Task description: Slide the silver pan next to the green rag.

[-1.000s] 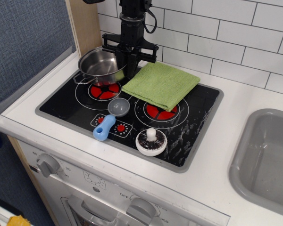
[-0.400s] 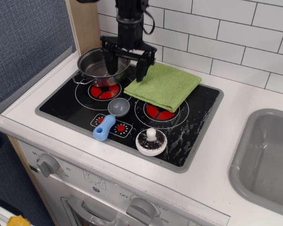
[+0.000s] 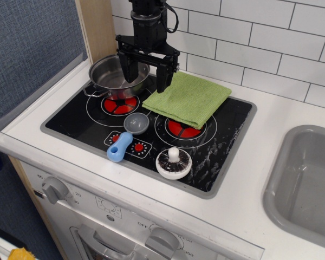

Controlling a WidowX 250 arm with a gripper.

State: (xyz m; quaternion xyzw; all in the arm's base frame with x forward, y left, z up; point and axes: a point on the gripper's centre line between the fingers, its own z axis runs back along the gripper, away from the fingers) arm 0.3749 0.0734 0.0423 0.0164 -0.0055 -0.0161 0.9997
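The silver pan [image 3: 112, 77] stands upright at the back left of the black stovetop, on the left red burner. The green rag [image 3: 188, 98] lies folded just to its right, over the back of the right burner. My black gripper [image 3: 145, 79] hangs open above the gap between them. Its left finger is over the pan's right rim and its right finger is over the rag's left edge. It holds nothing.
A ladle with a grey bowl [image 3: 136, 123] and blue handle [image 3: 119, 147] and a white-and-brown mushroom toy [image 3: 173, 162] sit at the front of the stovetop [image 3: 227, 141]. A wooden panel [image 3: 95, 30] and tiled wall stand behind. A grey sink [image 3: 309, 184] is at the right.
The gripper has opened, let go of the pan's rim and risen slightly. The pan has settled flat on the left burner beside the rag.
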